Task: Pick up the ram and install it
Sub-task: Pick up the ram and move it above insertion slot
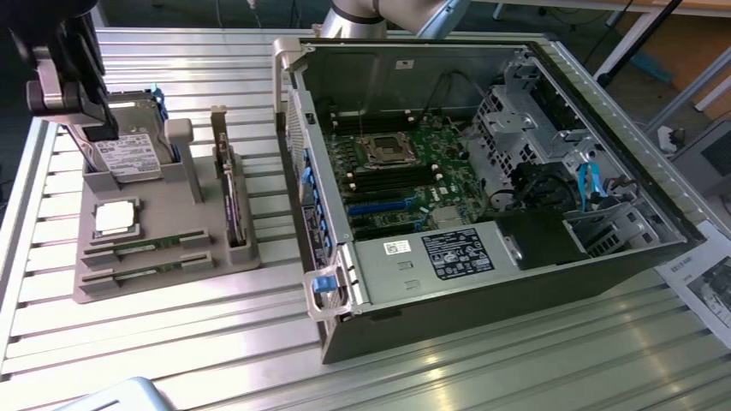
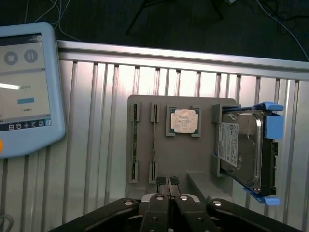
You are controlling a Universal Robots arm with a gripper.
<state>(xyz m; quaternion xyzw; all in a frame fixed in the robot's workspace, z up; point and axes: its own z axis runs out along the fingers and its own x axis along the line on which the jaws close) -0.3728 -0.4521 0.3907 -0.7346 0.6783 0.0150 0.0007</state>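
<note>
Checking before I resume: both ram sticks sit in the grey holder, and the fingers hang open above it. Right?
Not quite. The wrist view shows the fingers shut, pressed together with nothing between them. The rest holds: one ram stick and the second ram stick both sit in the grey holder, with the gripper above it.

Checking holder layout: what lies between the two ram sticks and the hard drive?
The silver processor chip, seated in the grey holder, seen in the wrist view.

Ribbed aluminium table (image 1: pixel 171 342), dark floor (image 2: pixel 96 19)
</note>
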